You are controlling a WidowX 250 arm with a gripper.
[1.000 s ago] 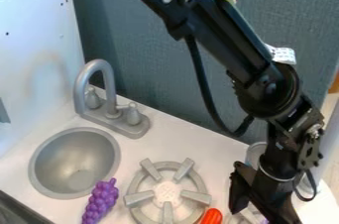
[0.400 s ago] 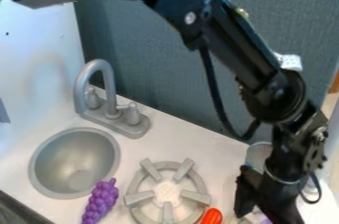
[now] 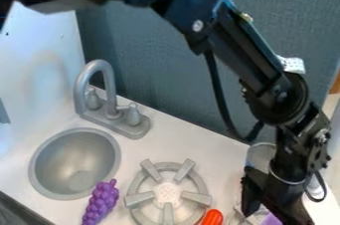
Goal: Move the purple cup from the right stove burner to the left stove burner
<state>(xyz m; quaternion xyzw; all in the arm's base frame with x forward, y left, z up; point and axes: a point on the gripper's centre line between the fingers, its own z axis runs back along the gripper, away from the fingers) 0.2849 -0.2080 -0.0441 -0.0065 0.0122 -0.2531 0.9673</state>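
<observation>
The gripper (image 3: 274, 215) hangs at the lower right, right of the stove burner, its two fingers spread open and pointing down. Below and between them, a purple thing (image 3: 271, 220) shows at the bottom edge, partly hidden; whether it is touched I cannot tell. Just behind the gripper is a clear, greyish container (image 3: 260, 155), partly covered by the arm. An orange-red object (image 3: 212, 217) lies at the burner's lower right edge, left of the gripper.
A grey burner (image 3: 168, 193) stands mid-counter. Purple toy grapes (image 3: 101, 202) lie between it and the round sink (image 3: 75, 164). Behind the sink rises a grey faucet (image 3: 111, 104); a blue-grey panel (image 3: 166, 74) bounds the back.
The arm and gripper have shifted a little to the right. More of the purple thing and the clear container has come into sight beside the gripper.
</observation>
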